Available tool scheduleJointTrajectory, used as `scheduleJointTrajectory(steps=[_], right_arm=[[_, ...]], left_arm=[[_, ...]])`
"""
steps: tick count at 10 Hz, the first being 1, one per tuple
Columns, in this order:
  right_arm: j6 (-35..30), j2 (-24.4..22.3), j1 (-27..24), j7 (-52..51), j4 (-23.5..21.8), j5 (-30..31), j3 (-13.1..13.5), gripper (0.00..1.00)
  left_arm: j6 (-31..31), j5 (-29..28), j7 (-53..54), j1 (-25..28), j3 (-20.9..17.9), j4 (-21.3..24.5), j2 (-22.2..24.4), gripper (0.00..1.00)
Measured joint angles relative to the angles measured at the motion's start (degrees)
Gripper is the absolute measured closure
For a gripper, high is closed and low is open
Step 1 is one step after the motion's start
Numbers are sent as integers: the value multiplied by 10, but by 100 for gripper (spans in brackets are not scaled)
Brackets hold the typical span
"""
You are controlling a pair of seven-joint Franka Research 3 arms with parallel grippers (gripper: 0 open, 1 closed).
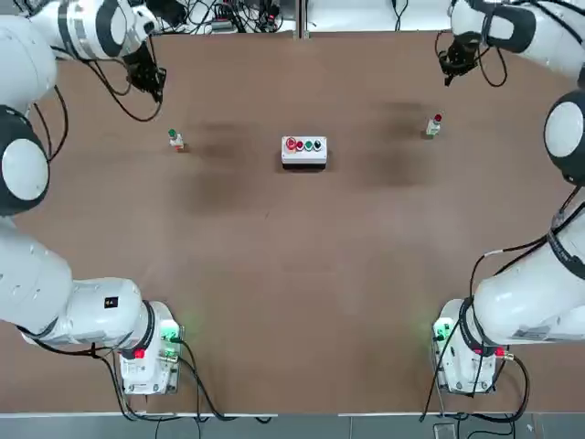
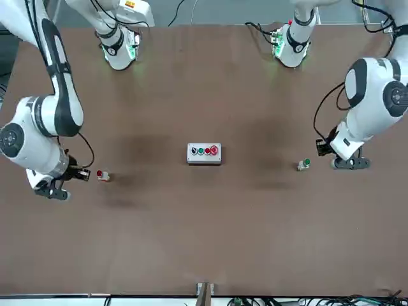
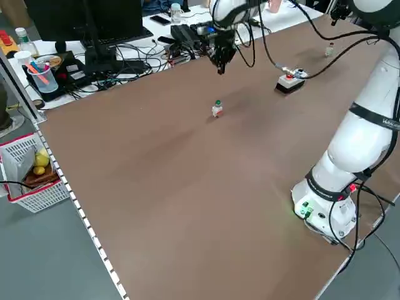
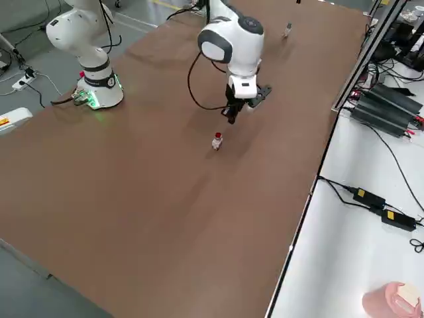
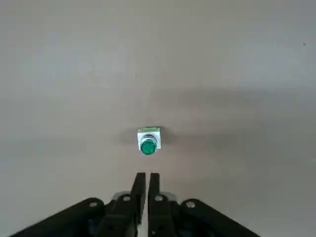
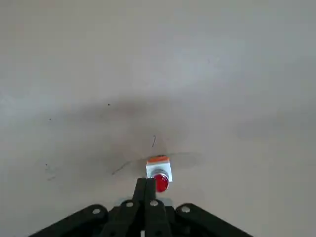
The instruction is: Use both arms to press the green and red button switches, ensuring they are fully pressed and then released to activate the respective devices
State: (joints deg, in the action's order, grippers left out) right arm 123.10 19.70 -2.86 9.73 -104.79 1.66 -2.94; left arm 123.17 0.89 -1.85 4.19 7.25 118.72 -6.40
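You see the green button switch [image 1: 175, 138] standing at the counter's left, the red button switch [image 1: 434, 124] at its right, well apart.

You've got a matt brown worktop [image 1: 274, 274], smooth, with faint scuffs. Both arms [image 1: 55, 302] wear glossy white plastic shells. The left tool [image 5: 146, 177] and right tool [image 6: 146, 183] look matt black. Just ahead of the left tool, the green button switch [image 5: 148, 146] has a shiny green cap; the red button switch [image 6: 161, 182] by the right tool is glossy too.
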Motion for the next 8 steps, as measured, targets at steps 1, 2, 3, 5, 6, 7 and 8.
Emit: scheduleJointTrajectory(steps=[1, 2, 3, 5, 6, 7, 8], right_arm=[[10, 0, -4, -9, -8, 1, 0, 99], [23, 1, -8, -18, -18, 1, 0, 99], [38, 1, -12, -23, -29, 1, 0, 99], [77, 3, -14, -25, -58, 1, 0, 99], [93, 7, -14, -25, -69, 2, 0, 99], [100, 13, -14, -25, -74, 2, 0, 99], [101, 18, -14, -25, -74, 2, 0, 99]], left_arm=[[13, 0, 1, 0, 0, 16, 0, 93], [23, 0, 1, 0, 0, 28, -2, 99], [33, 0, 2, 3, 0, 35, -6, 99], [59, -4, 3, 8, -1, 39, -27, 99], [75, -6, 3, 9, -1, 40, -42, 99], [91, -6, 3, 9, 0, 41, -58, 99], [106, -6, 2, 9, 0, 44, -69, 99]])
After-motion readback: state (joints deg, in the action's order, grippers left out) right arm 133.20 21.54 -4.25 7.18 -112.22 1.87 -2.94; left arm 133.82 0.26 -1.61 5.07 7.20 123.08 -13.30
